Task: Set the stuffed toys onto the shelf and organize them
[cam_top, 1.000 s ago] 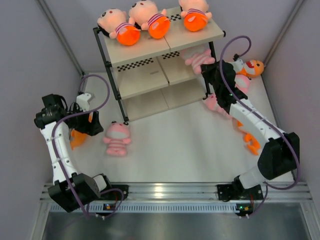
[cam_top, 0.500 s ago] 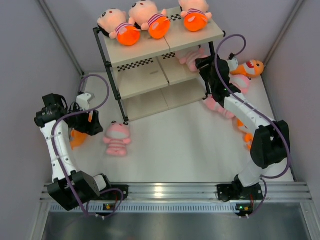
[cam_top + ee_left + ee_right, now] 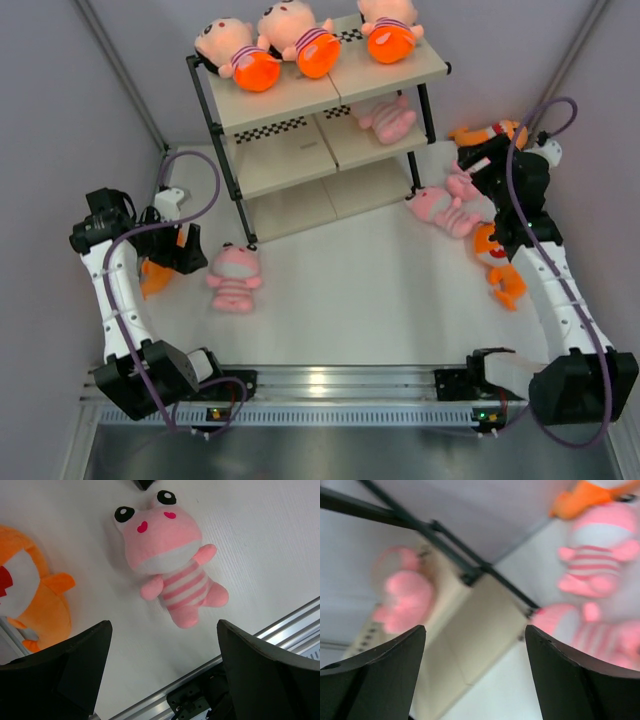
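Note:
The shelf [image 3: 296, 97] stands at the back, with three peach-headed dolls [image 3: 300, 36] on its top board. A pink striped toy [image 3: 388, 118] lies alone on the middle board, blurred in the right wrist view [image 3: 402, 597]. My right gripper [image 3: 478, 166] is open and empty [image 3: 475, 630], right of the shelf, above two pink toys [image 3: 447, 208] on the table. Orange sharks lie at the back right [image 3: 490, 133] and beside the right arm [image 3: 497, 262]. My left gripper [image 3: 190, 250] is open and empty [image 3: 162, 630], just left of a pink toy [image 3: 167, 555] lying face up.
An orange shark [image 3: 30, 605] lies partly under the left arm by the left wall. The shelf's black post [image 3: 228, 180] stands just behind the left pink toy. Grey walls close in both sides. The metal rail [image 3: 330, 380] runs along the near edge.
My right gripper opened, let go of the pink toy on the middle board and drew back right, away from the shelf. The left gripper's jaws widened a little; the arm stayed put.

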Controlling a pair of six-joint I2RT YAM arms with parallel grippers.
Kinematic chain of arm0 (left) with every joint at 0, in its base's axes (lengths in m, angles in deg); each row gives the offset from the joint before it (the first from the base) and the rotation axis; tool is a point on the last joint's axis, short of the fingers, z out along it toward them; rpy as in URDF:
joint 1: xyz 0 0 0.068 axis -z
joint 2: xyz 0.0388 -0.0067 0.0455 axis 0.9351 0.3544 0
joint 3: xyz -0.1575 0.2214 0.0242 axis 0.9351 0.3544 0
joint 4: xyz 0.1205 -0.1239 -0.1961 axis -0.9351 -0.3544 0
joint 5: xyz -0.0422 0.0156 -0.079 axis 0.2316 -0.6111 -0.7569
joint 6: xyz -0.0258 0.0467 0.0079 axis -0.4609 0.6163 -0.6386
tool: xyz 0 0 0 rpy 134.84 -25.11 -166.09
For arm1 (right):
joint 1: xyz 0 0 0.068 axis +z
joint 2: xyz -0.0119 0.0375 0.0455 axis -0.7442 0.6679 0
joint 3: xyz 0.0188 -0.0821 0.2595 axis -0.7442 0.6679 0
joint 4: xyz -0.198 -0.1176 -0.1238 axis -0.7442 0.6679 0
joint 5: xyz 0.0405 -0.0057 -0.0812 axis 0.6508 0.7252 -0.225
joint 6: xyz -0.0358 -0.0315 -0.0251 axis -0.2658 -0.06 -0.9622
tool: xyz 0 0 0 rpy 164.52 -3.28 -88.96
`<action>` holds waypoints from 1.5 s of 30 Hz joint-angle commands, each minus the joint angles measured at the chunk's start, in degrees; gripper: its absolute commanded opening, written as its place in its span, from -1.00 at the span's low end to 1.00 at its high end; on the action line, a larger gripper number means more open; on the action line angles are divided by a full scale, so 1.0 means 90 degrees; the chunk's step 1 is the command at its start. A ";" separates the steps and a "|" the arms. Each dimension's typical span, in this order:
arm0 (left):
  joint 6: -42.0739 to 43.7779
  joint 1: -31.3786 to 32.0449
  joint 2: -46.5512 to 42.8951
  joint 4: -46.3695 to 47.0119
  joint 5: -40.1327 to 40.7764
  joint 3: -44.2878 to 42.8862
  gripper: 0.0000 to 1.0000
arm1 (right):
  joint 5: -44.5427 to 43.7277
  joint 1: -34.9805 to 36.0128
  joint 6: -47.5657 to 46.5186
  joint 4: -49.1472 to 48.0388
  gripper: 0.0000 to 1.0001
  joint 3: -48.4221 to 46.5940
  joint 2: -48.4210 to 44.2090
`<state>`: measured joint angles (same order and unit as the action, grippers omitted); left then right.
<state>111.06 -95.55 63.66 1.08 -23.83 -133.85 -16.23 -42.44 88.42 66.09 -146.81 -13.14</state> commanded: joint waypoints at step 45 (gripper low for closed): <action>0.0098 -0.0007 -0.0041 -0.0057 -0.0208 -0.0023 0.85 | 0.0308 0.0444 0.1534 0.0870 -1.00 0.1794 -0.1638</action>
<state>111.23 -95.55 63.66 1.06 -23.89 -133.59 -7.12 -43.19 96.70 71.25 -130.35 -23.94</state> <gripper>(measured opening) 0.922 0.043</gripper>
